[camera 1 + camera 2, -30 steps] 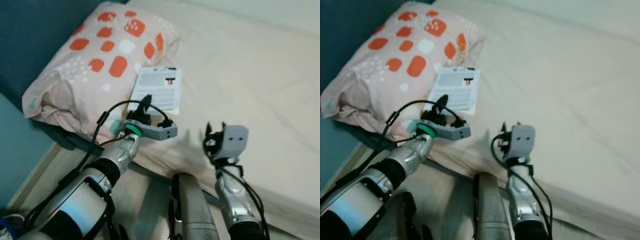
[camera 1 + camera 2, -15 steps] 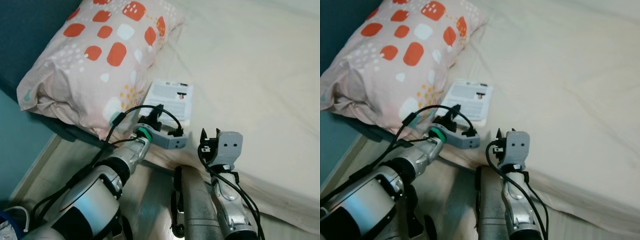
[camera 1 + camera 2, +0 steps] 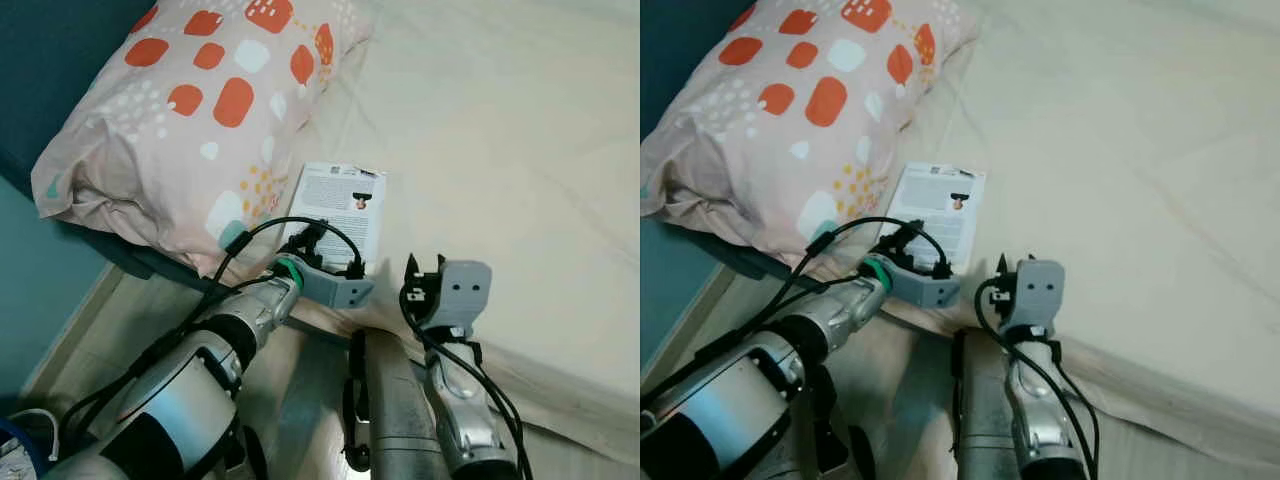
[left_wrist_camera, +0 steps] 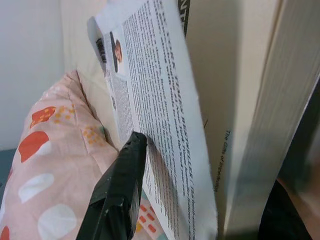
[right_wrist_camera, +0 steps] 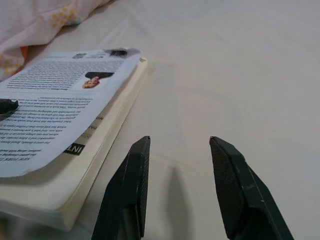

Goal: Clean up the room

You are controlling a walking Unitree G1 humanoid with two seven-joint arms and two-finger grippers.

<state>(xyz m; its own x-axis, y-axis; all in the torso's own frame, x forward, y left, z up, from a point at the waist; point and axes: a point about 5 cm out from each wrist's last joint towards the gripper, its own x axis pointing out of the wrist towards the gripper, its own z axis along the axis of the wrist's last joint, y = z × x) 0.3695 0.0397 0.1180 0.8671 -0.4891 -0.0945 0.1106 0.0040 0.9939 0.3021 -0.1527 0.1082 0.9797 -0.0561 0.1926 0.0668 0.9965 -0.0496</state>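
Observation:
A white book (image 3: 340, 205) with printed text and a small photo on its cover lies on the beige bed sheet (image 3: 500, 130), against the spotted pillow (image 3: 200, 110). My left gripper (image 3: 312, 238) is at the book's near edge, open. One black finger (image 4: 120, 185) rests on the lifted cover (image 4: 160, 115), with the page block (image 4: 270, 125) beside it. My right gripper (image 5: 180, 145) hovers open just above the sheet to the right of the book (image 5: 65, 100), holding nothing.
The pink pillow with orange and white spots lies at the head of the bed, against a dark blue headboard (image 3: 60, 60). The mattress edge (image 3: 540, 385) runs just under my arms. Wooden floor (image 3: 110, 340) lies below on the left.
The camera has shifted closer over the bed. My left gripper has come down to the book's near edge, and its finger now lies on the cover. The right gripper stays beside it.

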